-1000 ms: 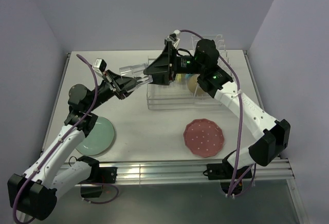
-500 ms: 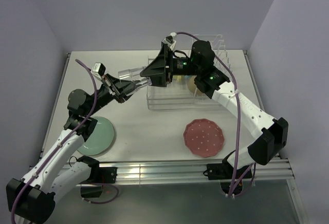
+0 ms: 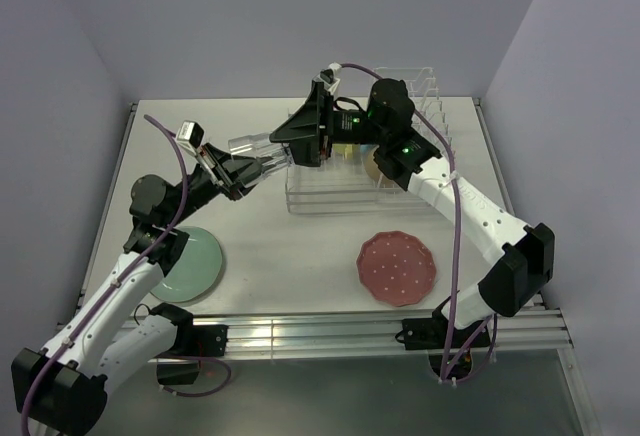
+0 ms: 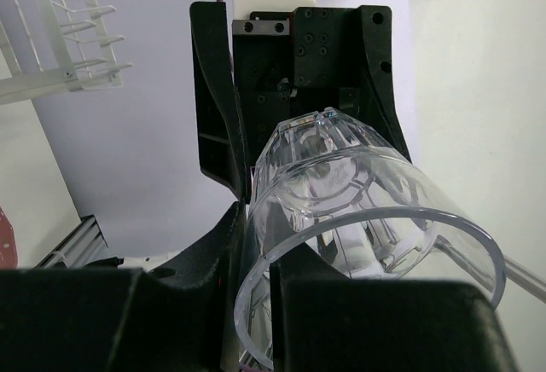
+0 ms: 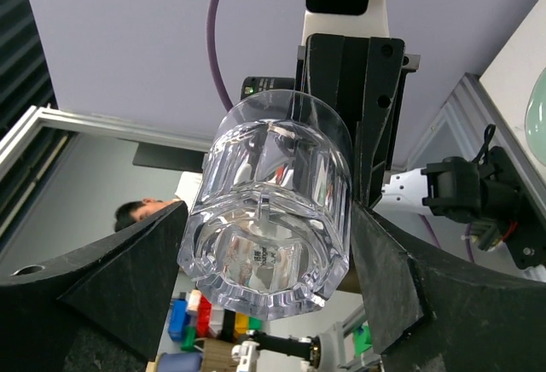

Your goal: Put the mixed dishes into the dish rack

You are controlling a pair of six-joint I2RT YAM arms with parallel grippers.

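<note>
The clear glass (image 3: 252, 142) hangs in the air left of the dish rack (image 3: 330, 196), lying on its side. My left gripper (image 3: 266, 163) is shut on its rim wall, one finger inside and one outside, as the left wrist view shows on the glass (image 4: 341, 193) and gripper (image 4: 256, 278). My right gripper (image 3: 292, 142) is open, its fingers flanking the glass's thick base (image 5: 273, 210) closely on both sides. The mint-green plate (image 3: 187, 264) and the pink dotted plate (image 3: 397, 267) lie on the table. A cream bowl (image 3: 376, 165) sits in the rack.
The rack's upright plate slots (image 3: 420, 91) stand at the back right, behind my right arm. A yellow-green item (image 3: 352, 154) shows in the rack beside the bowl. A metal rail (image 3: 330, 331) runs along the table's near edge. Other dishes are hidden or out of view.
My right gripper has moved only slightly left, its fingers still flanking the glass base. My left gripper with the glass has shifted only slightly.
</note>
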